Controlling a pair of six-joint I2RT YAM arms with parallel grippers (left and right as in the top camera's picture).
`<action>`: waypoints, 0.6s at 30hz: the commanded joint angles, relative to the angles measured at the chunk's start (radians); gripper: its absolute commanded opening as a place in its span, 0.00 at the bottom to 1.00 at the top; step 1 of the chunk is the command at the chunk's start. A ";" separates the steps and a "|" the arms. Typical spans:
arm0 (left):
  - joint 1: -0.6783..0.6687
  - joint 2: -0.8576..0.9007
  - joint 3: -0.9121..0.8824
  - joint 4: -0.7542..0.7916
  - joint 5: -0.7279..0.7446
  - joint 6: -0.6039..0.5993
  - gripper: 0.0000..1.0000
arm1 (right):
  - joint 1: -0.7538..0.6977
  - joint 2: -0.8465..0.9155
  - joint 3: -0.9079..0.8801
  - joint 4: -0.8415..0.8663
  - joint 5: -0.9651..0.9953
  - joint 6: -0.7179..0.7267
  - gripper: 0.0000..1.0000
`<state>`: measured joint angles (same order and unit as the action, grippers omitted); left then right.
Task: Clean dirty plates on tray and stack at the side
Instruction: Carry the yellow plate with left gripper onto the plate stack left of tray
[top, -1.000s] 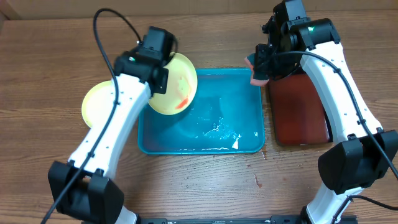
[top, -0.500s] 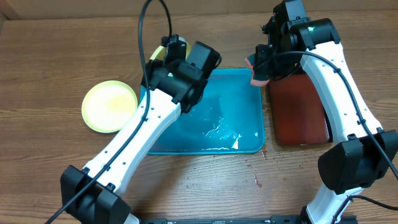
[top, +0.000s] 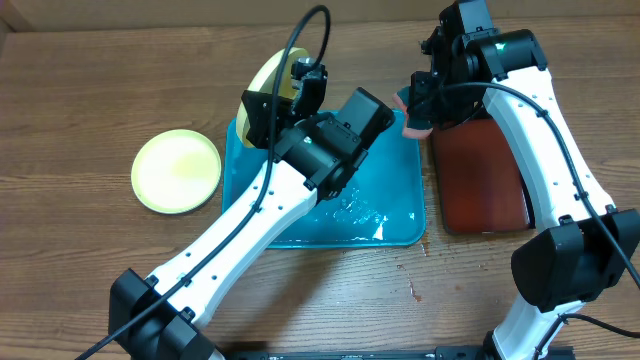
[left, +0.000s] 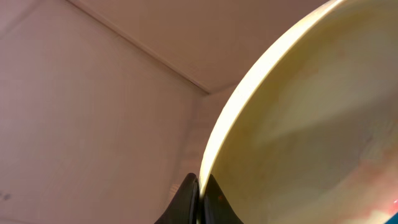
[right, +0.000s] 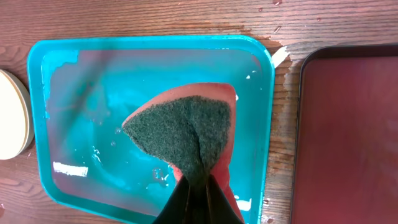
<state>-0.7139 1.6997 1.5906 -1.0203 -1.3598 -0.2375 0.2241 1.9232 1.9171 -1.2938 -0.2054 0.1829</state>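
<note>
Left pincer (left: 199, 190) is closed tight on the rim of a pale yellow-green round shallow plastic plate (top: 262, 75). In the left wrist view the dark fingertips (left: 183, 202) pinch that edge from both sides. Held plate is tipped up almost on edge, over the far-left corner of the large turquoise-blue rectangular plastic tray (top: 400, 225). Its inner face is smooth and creamy, with a faint reddish smear low on the right in the wrist view; too blurred to say more.

Right pincer (right: 198, 194) is closed on a salmon-pink sponge with a dark green scouring face (right: 183, 130). Sponge hangs folded, green side showing, above the tray's far-right corner.

Tray floor is wet: puddles and white glints, mostly toward the near rim.

Second yellow-green round plate (top: 176, 170) lies flat on the wooden tabletop (top: 80, 90), just left of the tray and not touching it. Its face is plain yellow-green. Right wrist view shows only its pale edge; cannot tell if it is one plate or a stack.

Dark red black-rimmed tray (top: 480, 180) sits right beside the turquoise tray's right rim.
</note>
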 joint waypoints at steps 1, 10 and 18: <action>-0.020 -0.021 0.023 0.008 -0.137 -0.032 0.04 | 0.002 -0.023 0.020 0.004 -0.004 0.005 0.04; -0.021 -0.021 0.023 0.008 -0.126 -0.032 0.04 | 0.002 -0.023 0.020 0.004 -0.005 0.004 0.04; -0.008 -0.020 0.022 0.005 0.242 -0.005 0.04 | 0.002 -0.023 0.020 0.003 -0.005 0.004 0.04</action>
<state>-0.7315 1.6997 1.5906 -1.0180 -1.3369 -0.2371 0.2241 1.9232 1.9171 -1.2945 -0.2054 0.1833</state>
